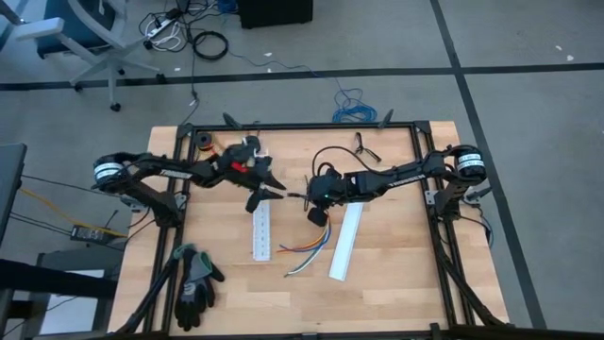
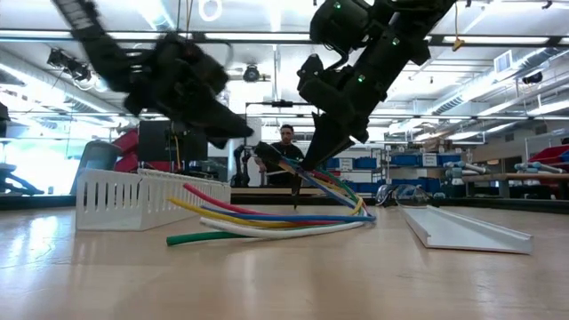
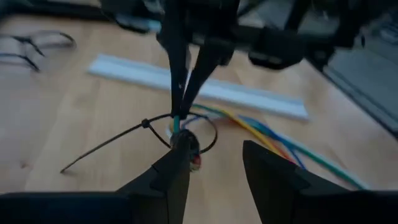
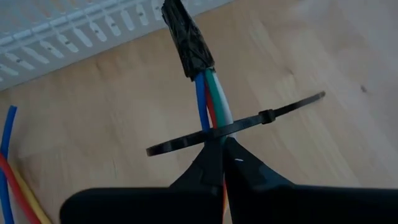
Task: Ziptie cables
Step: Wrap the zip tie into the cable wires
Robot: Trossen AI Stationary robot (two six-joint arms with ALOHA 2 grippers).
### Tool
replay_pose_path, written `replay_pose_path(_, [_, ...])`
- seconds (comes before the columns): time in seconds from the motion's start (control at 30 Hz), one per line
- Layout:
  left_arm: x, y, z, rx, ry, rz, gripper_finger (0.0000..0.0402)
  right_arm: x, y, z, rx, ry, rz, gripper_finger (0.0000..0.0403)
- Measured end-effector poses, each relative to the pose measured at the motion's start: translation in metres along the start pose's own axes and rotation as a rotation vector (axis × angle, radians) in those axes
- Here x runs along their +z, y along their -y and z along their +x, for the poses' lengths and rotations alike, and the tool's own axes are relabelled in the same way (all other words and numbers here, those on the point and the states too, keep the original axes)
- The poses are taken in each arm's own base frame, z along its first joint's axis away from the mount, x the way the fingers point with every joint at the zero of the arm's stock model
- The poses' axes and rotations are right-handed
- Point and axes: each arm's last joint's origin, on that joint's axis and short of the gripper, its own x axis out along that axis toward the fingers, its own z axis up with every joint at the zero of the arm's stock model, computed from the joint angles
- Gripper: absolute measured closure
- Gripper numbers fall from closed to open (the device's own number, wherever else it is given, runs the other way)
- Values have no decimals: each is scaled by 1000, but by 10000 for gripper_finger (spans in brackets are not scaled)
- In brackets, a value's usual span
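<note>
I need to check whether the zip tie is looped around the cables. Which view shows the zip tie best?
The right wrist view: the zip tie crosses the cables close up, its head visible, above the right gripper. The left wrist view shows its loop and tail, blurrier. In the high and low views it is too small to tell.

- Evenly lit from overhead in the high view; soft, faint shadows under both arms on the wooden table [image 1: 396, 274].
- Strong backlight in the low view from ceiling lamps [image 2: 210, 9] and bright windows at the far left; arms reduced to near silhouettes against them.
- Heavily smeared with motion blur around the left gripper [image 2: 233, 132] in the low view; sharper on the cables [image 2: 267, 218].
- Soft throughout in the left wrist view; own fingers [image 3: 169, 180] dark and out of focus, white strip [image 3: 193, 87] hazy.
- Crisper in the right wrist view on the black tie [image 4: 236, 127]; near fingers [image 4: 214, 165] blurred and underexposed.
- Mild sheen on the tabletop nearest the low camera.
</note>
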Motion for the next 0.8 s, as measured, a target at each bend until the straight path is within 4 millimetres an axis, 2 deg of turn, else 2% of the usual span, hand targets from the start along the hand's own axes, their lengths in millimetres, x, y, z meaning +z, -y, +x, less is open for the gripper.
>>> replay_pose_path(0.13, [-20, 14, -18, 141, 113, -4, 243, 1, 0, 0, 5, 11, 4, 403])
replay_pose_path(0.27, [-35, 23, -17, 185, 132, -2, 243, 6, -2, 0, 32, 54, 9, 403])
replay_pose_path(0.53, [-33, 21, 3, 207, 105, 15, 243, 11, 0, 0, 71, 83, 9, 403])
replay_pose_path(0.8, [-25, 19, 11, 193, 129, 13, 243, 12, 2, 1, 73, 89, 12, 403])
